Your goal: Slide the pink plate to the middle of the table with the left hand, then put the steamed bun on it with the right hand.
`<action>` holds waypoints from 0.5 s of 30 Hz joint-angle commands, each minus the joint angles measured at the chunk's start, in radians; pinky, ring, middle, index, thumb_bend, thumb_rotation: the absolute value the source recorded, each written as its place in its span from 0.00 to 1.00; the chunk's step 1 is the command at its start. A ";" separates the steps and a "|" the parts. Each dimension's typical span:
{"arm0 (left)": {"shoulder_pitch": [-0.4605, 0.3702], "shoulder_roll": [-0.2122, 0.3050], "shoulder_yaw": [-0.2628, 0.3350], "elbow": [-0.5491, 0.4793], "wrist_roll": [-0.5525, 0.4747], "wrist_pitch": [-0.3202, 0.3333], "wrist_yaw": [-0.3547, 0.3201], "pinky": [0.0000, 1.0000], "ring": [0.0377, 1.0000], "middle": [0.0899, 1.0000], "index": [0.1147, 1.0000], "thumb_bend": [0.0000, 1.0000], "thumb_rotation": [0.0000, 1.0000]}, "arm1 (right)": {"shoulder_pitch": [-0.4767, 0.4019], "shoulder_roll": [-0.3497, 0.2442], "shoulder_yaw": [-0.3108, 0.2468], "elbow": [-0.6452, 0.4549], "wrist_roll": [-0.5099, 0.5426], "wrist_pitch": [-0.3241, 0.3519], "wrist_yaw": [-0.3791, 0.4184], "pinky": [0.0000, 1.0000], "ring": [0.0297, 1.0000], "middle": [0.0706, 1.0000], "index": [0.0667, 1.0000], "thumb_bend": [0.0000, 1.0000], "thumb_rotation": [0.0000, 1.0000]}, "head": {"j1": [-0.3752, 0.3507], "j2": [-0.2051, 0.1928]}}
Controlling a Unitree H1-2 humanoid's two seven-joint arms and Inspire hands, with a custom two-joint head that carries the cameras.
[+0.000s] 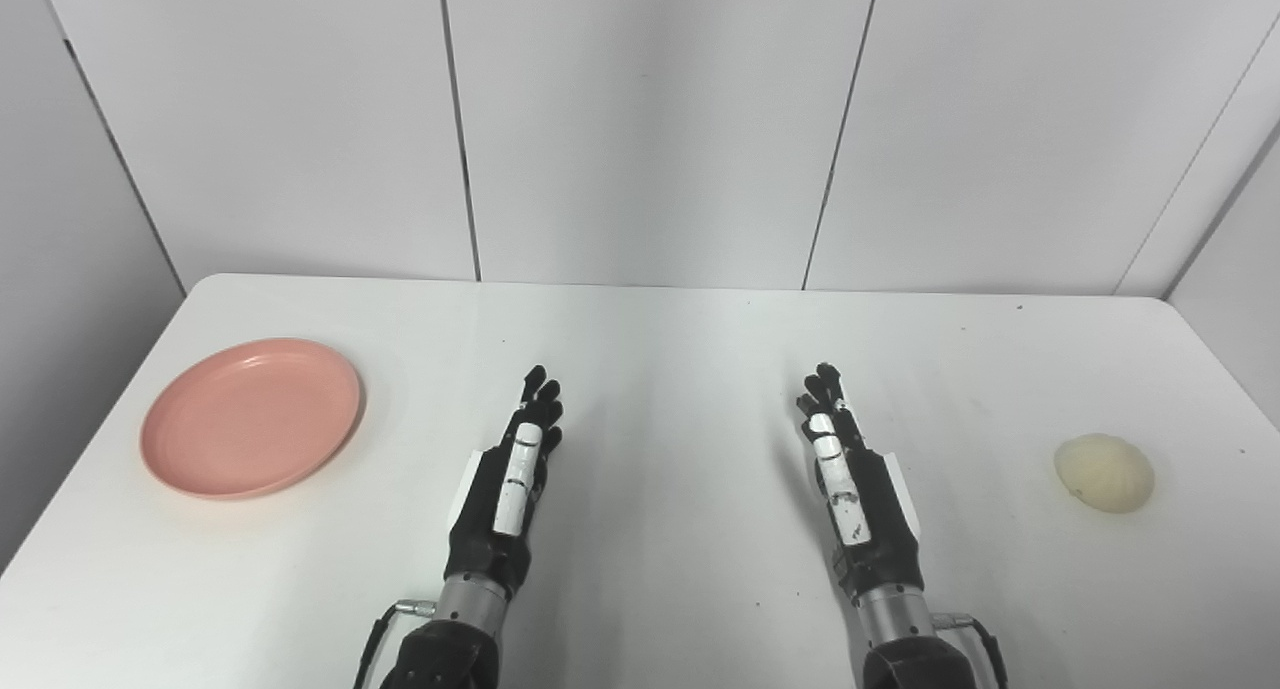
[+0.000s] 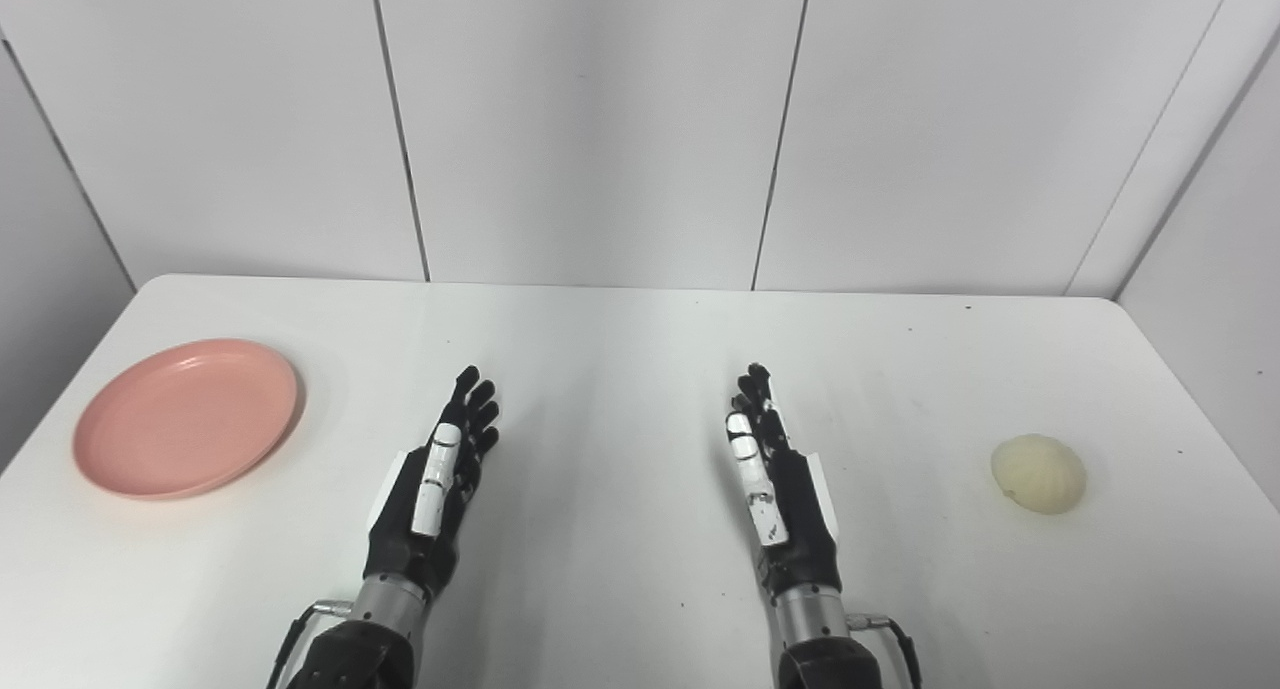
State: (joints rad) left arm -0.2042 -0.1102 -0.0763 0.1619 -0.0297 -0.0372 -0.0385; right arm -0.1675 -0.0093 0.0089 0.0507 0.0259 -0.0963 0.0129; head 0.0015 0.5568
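Hands first: your left hand [image 1: 515, 469] lies low over the table [image 1: 660, 369], fingers extended and a little apart, holding nothing, pointing toward twelve o'clock. Your right hand [image 1: 850, 479] mirrors it on the other side, also stretched out and empty. From the left hand, the pink plate [image 1: 252, 416] sits at about ten o'clock, well apart, near the table's left edge; nothing lies between them. It is round, so no axis matters, only which rim you meet. The left hand is clearly the nearer one to it. To slide the plate toward three o'clock, you likely need to reach its far-left rim or press on its floor. From the right hand, the steamed bun [image 1: 1104, 472] rests at three o'clock, well apart, untouched.
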 commanded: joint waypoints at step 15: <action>0.010 0.008 0.010 0.019 -0.018 0.007 -0.016 1.00 1.00 1.00 1.00 0.65 1.00 | -0.002 -0.002 -0.001 -0.010 0.005 -0.010 0.007 1.00 0.97 0.98 0.99 0.56 0.91 | 0.000 -0.001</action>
State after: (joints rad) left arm -0.2042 -0.1104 -0.0746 0.1618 -0.0355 -0.0360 -0.0450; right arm -0.1671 -0.0097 0.0090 0.0500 0.0265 -0.0945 0.0143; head 0.0000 0.5553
